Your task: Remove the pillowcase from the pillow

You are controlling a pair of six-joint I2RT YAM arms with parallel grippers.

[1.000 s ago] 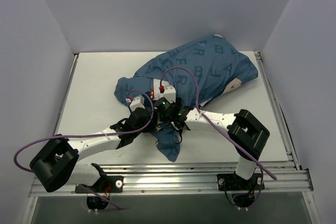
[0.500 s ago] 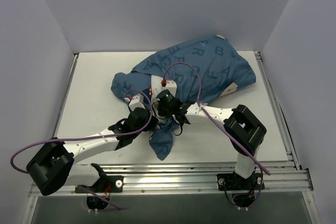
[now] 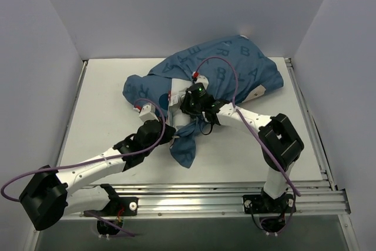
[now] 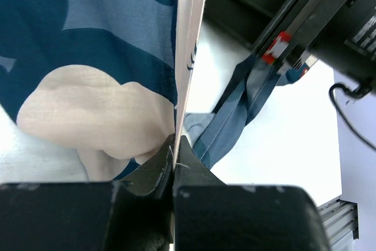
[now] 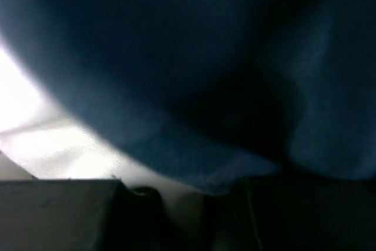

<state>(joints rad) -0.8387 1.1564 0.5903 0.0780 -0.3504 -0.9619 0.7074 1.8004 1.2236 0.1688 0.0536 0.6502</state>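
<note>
The blue lettered pillowcase (image 3: 235,69) lies bunched at the back middle of the table, over the white pillow (image 3: 174,95), which shows at the cover's open near end. My left gripper (image 3: 166,132) is shut on the pillowcase's hem, and a loose blue tail (image 3: 185,145) hangs beside it. In the left wrist view the left gripper (image 4: 176,145) pinches that hem edge-on beside the printed pillowcase (image 4: 88,39). My right gripper (image 3: 187,111) is buried in the opening. In the right wrist view the right gripper (image 5: 185,204) is shut on white pillow (image 5: 70,151) cloth, with the blue pillowcase (image 5: 194,69) draped over it.
The white table (image 3: 100,104) has grey walls on three sides. A metal rail (image 3: 194,195) runs along the near edge and another along the right edge (image 3: 308,121). Purple cables (image 3: 220,66) loop over the cloth from both wrists.
My right gripper has shut and moved back and slightly right into the cover's opening. The left arm has risen, still holding the hem. The blue tail still hangs loose.
</note>
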